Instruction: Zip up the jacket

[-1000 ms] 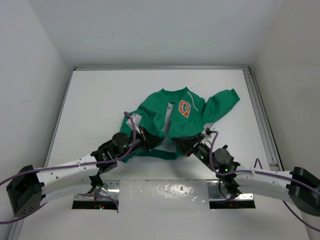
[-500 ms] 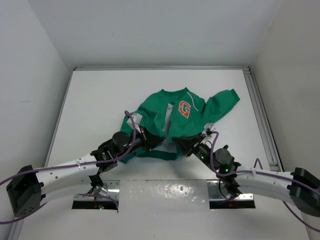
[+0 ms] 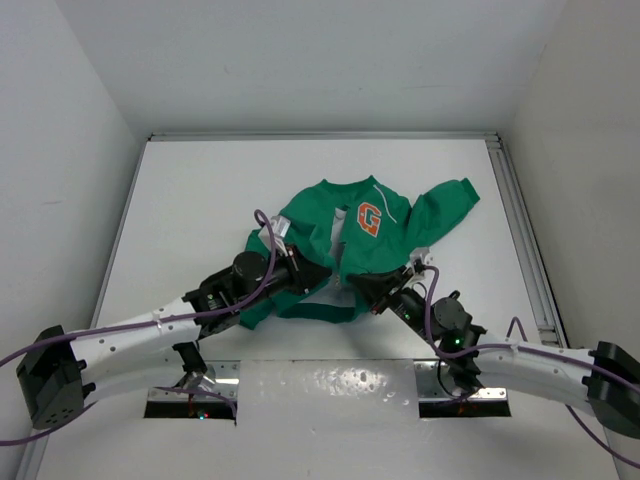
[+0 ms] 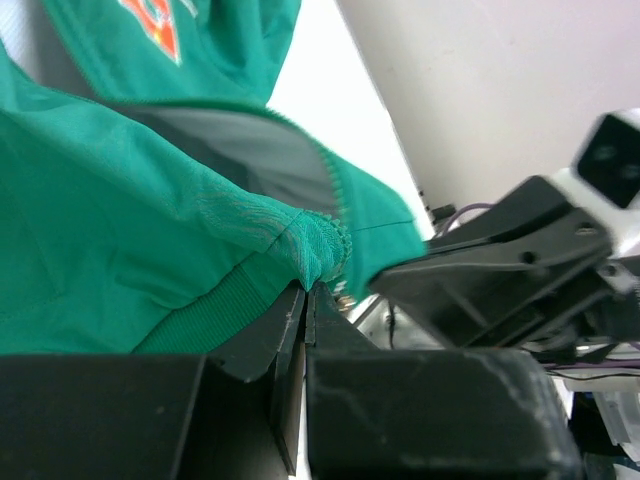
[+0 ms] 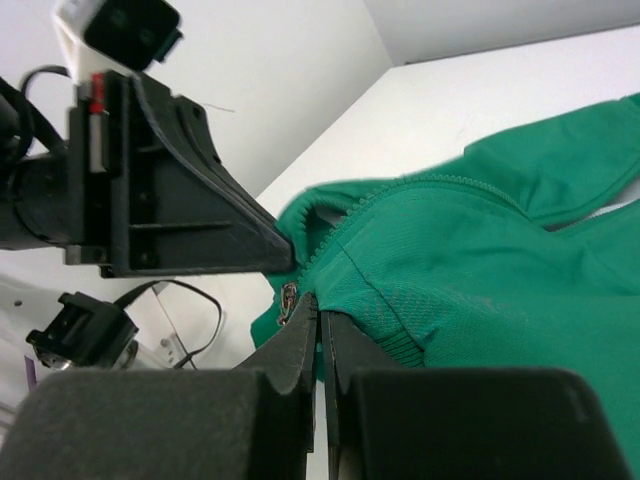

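Note:
The green jacket (image 3: 400,222) lies in the middle of the table, front open, with the orange "G" (image 3: 370,217) on its chest. My left gripper (image 3: 320,272) is shut on the bottom corner of the left front panel (image 4: 315,255), beside the zipper teeth (image 4: 335,185). Close beside it, my right gripper (image 3: 362,288) is shut on the bottom corner of the right panel (image 5: 390,300). A small metal zipper slider (image 5: 289,297) hangs just left of the right fingertips (image 5: 305,320). The two grippers nearly meet, and both lower corners are raised off the table.
The white table (image 3: 200,200) is walled on three sides. A metal rail (image 3: 525,240) runs along its right edge. Purple cables (image 3: 265,240) loop over both arms. In the right wrist view the left gripper body (image 5: 170,220) fills the upper left.
My left gripper has moved up a little. The right gripper has barely shifted.

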